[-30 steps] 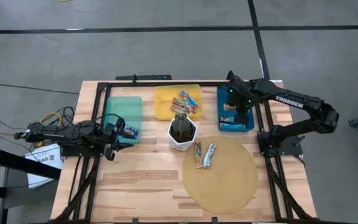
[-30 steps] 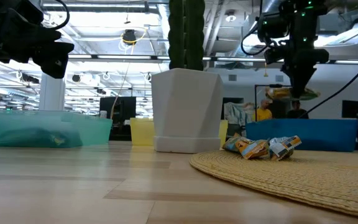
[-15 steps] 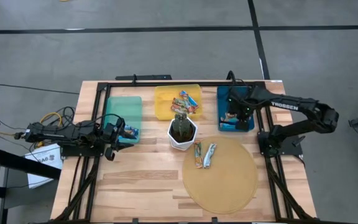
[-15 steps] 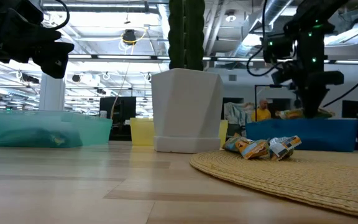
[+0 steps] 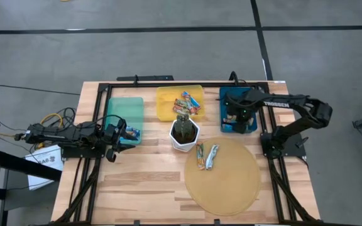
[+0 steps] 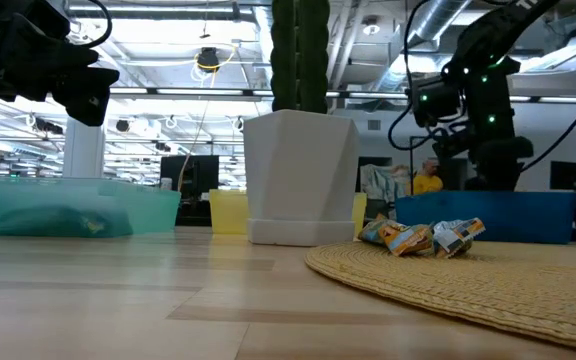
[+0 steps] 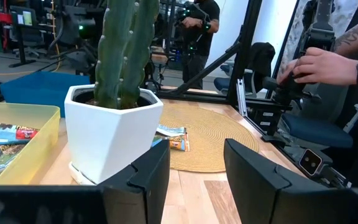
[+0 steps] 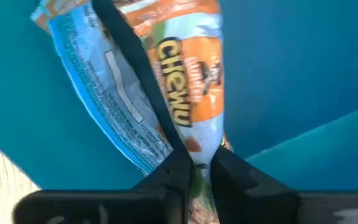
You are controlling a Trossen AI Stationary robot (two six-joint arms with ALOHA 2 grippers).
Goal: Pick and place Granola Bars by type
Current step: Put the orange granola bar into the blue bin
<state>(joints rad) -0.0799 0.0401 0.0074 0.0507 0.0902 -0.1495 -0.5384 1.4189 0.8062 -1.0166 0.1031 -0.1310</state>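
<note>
My right gripper [image 8: 199, 177] reaches down into the blue tray [image 5: 251, 100], shut on an orange-and-blue granola bar [image 8: 188, 81]. A second bar [image 8: 98, 93], pale blue side up, lies on the tray floor beside it. In the low view the tray wall [image 6: 488, 215] hides the fingers. Two bars [image 5: 206, 156] lie on the round woven mat [image 5: 225, 188]. Several more are in the yellow tray [image 5: 168, 103], and one [image 5: 131, 132] is in the teal tray [image 5: 124, 110]. My left gripper [image 7: 194, 180] waits open at the table's left, level. My right gripper pinches one end of the orange-and-blue bar [image 8: 194, 149] between its two fingers, coming from above and pointing down. The bar stretches away from the fingers inside the blue tray, next to the pale blue bar. Whether it rests on the tray floor I cannot tell.
A white pot with a cactus [image 5: 184, 132] stands mid-table between the yellow tray and the mat. A black frame [image 5: 168, 86] borders the work area. A person's hand [image 7: 316, 65] shows beyond the table's right side.
My right gripper has come down with the bar from above the blue tray into it; the bar, earlier in plain sight above the tray wall in the low view, is now behind that wall.
</note>
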